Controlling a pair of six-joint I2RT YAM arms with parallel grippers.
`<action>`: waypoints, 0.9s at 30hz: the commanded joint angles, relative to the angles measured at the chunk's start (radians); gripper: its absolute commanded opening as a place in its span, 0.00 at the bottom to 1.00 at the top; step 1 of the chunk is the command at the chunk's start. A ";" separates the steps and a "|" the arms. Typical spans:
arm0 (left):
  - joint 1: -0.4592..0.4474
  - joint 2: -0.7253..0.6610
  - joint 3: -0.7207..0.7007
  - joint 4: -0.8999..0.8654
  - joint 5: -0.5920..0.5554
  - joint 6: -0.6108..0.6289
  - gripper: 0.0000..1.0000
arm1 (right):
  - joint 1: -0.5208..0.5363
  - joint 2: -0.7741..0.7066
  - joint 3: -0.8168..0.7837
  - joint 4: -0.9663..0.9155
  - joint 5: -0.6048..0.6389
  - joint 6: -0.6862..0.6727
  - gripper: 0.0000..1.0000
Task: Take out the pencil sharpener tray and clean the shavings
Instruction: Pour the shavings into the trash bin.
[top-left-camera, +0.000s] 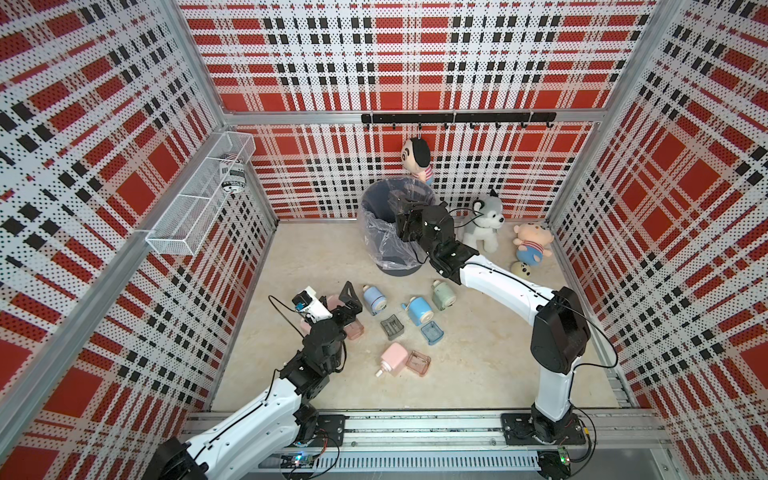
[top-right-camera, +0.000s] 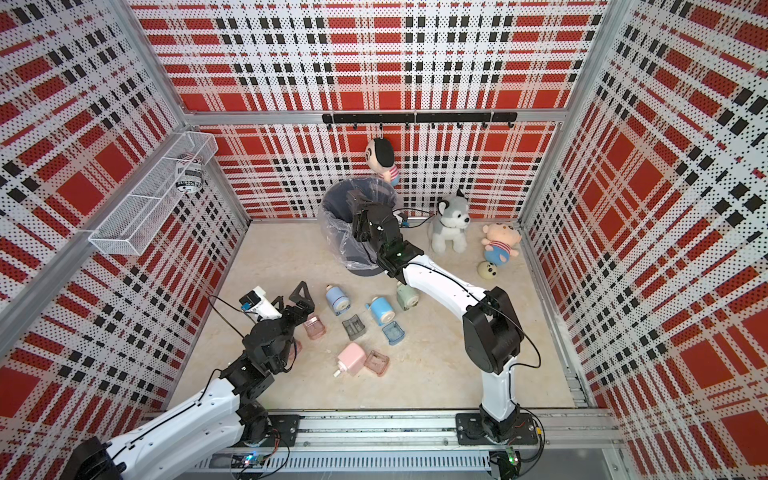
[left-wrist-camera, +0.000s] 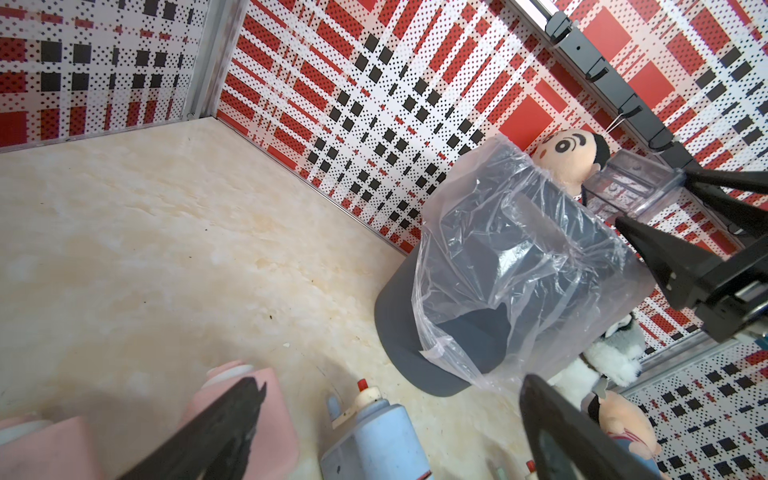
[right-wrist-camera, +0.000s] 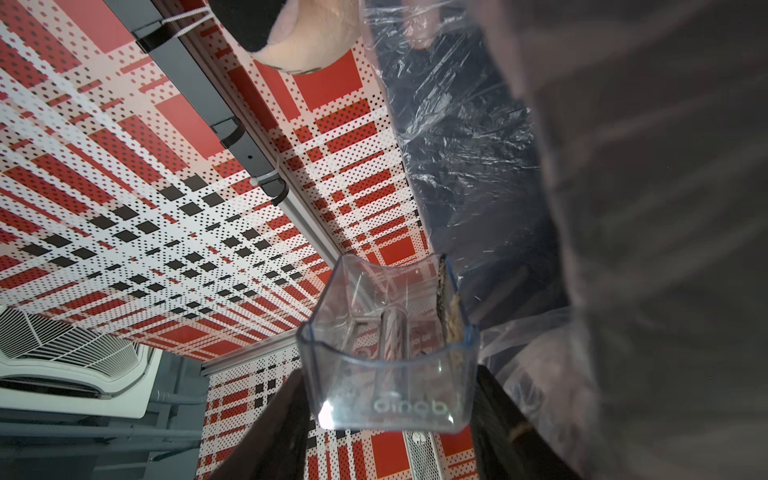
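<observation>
My right gripper (top-left-camera: 400, 204) pinched the clear tray (right-wrist-camera: 386, 365), tilted over the bin (top-left-camera: 368, 203), shavings stuck along one wall. My left gripper (top-left-camera: 350, 305) hung spread wide near a pink sharpener (left-wrist-camera: 278, 419).

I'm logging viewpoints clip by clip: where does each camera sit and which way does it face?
Top views: above the front rail, looking down on the whole cell; left arm and right arm show.
Left wrist: low over the floor, facing the bin; open left claw frames it.
Right wrist: beside the bin, tilted up the back wall; right claw shut on clear tray.
Shared: both wrist views show bin, clear tray, hanging doll.
</observation>
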 joint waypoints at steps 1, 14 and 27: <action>-0.004 0.003 -0.010 0.019 0.000 0.015 0.98 | 0.005 0.003 0.011 0.000 -0.005 0.000 0.41; -0.020 0.008 -0.010 0.028 -0.009 0.023 0.98 | 0.010 -0.032 0.030 -0.018 0.012 -0.047 0.41; -0.040 0.013 -0.003 0.034 -0.009 0.042 0.98 | 0.004 -0.071 -0.068 0.056 -0.005 -0.109 0.42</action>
